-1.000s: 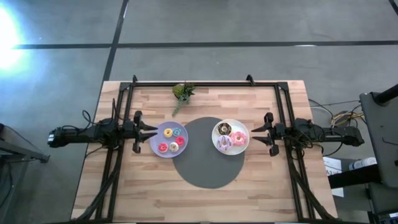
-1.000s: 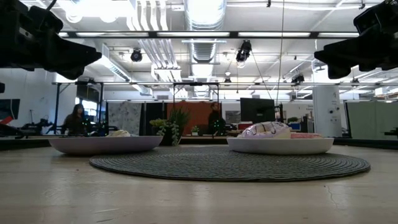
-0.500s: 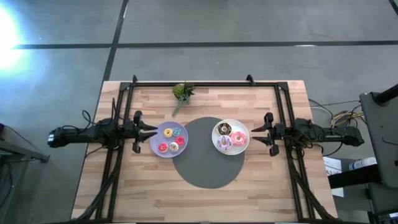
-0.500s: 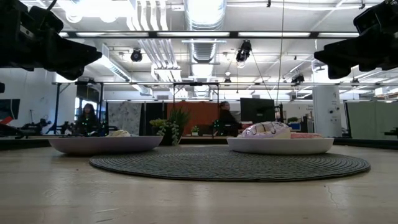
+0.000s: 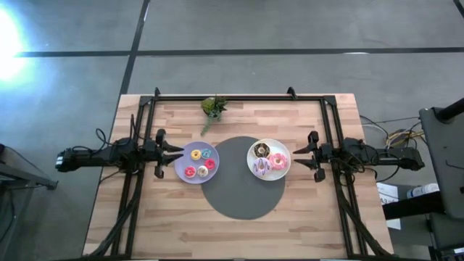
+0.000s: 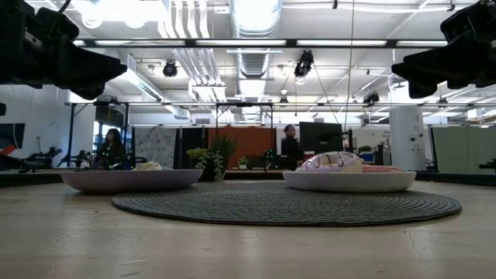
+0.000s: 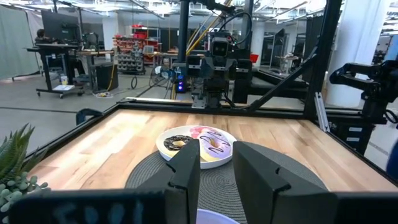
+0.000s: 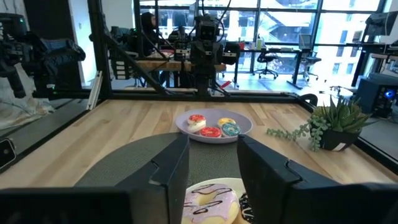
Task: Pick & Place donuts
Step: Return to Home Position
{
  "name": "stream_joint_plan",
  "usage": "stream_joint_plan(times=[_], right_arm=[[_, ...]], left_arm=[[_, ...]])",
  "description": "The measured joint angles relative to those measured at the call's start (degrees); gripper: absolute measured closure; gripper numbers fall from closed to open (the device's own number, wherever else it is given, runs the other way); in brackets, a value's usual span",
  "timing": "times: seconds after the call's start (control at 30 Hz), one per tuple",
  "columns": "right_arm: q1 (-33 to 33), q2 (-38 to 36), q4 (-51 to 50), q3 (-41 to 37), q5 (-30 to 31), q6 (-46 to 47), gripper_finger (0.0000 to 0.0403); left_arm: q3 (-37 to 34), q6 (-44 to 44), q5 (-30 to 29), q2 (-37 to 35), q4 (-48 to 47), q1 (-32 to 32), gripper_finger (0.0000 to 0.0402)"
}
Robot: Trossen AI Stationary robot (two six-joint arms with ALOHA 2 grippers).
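Left gripper [image 5: 172,151], right gripper [image 5: 299,153] parted, empty, just outside plates. Small donuts [image 5: 205,154] on lavender plate [image 5: 179,168], left; big donuts [image 5: 278,160] on white plate [image 5: 269,141], right. Likely light, stiff — pinch across rim.

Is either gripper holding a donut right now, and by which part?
Nothing is held. The left gripper and right gripper are open and empty; the donuts lie on the purple plate and white plate.

Left gripper [image 7: 217,160] fingers apart, framing white plate [image 7: 230,135] on grey mat [image 7: 149,177]. Plate holds brown donut [image 7: 176,143], pink-white frosted donut [image 7: 217,144] and pink donut [image 7: 198,131]. Lavender plate [image 7: 217,218] rim close by the fingers. Plant [image 7: 15,168] at edge of wooden table [image 7: 118,140]. Right arm [image 7: 214,59] opposite.
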Motion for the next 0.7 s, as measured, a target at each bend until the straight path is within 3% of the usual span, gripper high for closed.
stream_joint_plan(times=[0.7], right_arm=[[0.0,0.0,0.0,0.0,0.0,0.0,0.0277]], left_arm=[[0.0,0.0,0.1,0.0,0.0,0.0,0.0330]])
